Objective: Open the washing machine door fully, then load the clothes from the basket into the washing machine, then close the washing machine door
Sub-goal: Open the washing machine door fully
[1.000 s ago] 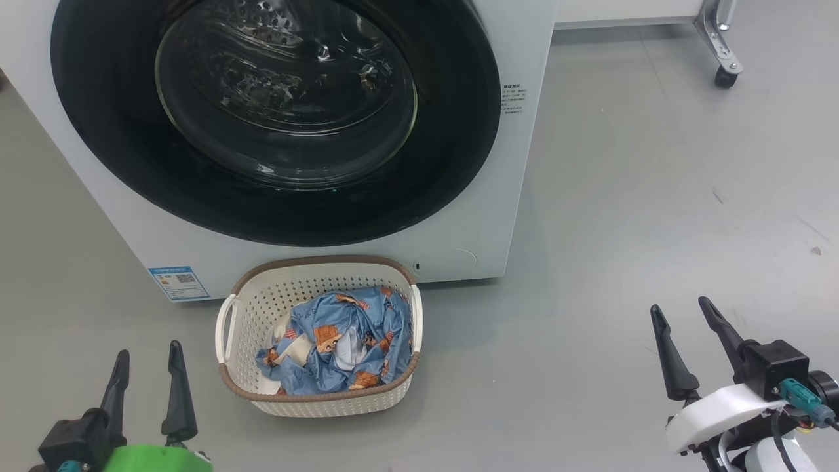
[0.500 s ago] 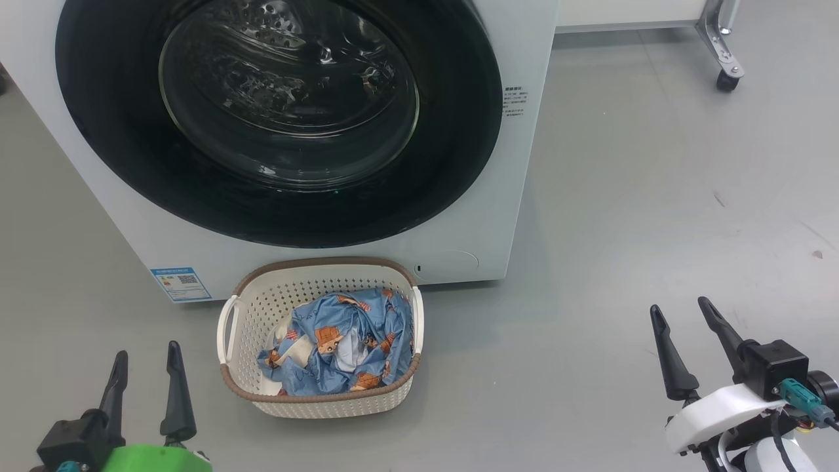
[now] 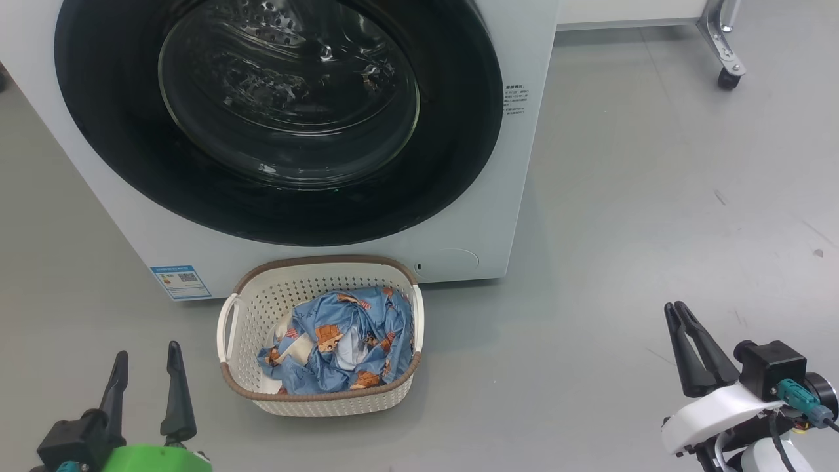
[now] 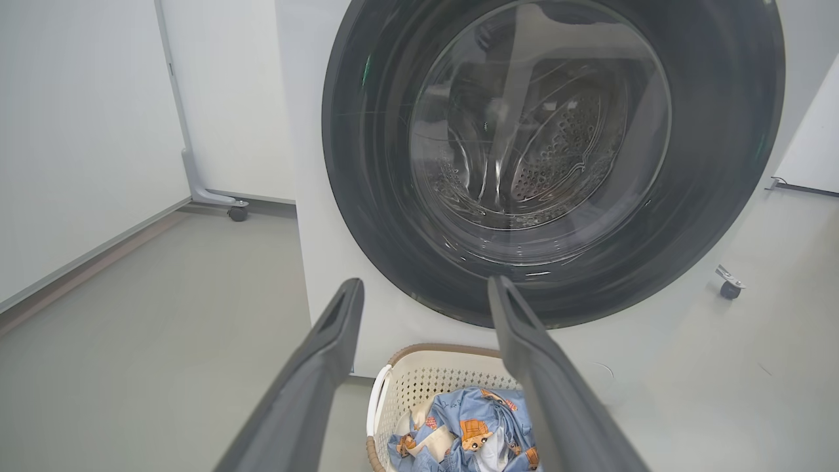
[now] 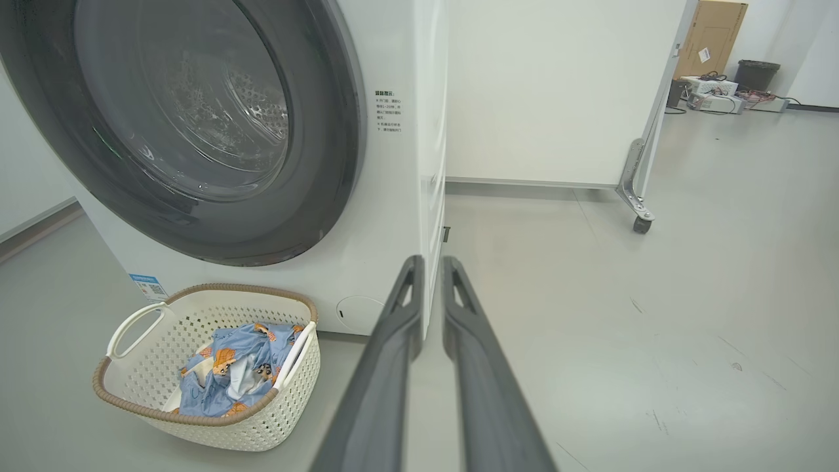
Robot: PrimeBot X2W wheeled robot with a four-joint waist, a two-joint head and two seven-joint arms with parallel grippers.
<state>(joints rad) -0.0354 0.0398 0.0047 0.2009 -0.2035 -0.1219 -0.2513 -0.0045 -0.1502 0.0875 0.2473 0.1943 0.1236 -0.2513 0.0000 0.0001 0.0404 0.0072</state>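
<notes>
Washer [image 3: 518, 196]: standing on floor [image 3: 623, 196], door [image 3: 282, 111] sitting closed.
Basket [image 3: 321, 261]: resting on floor just before washer, below door, holding clothes [image 3: 341, 341].
Left end effector [image 3: 148, 349]: hovering left of basket, fingers spread wide, empty.
Right end effector [image 3: 674, 307]: hovering well right of basket, fingers standing almost together, gripping nothing.

A blue label sticker [image 3: 179, 282] is sitting on the white front of the washing machine [image 3: 499, 216], below and left of the washing machine door [image 3: 275, 118]. It is carrying a QR-style square, and its lettering is staying too small to read. Just right of the door, a block of small dark print [image 3: 515, 99] is showing, likewise illegible.
</notes>
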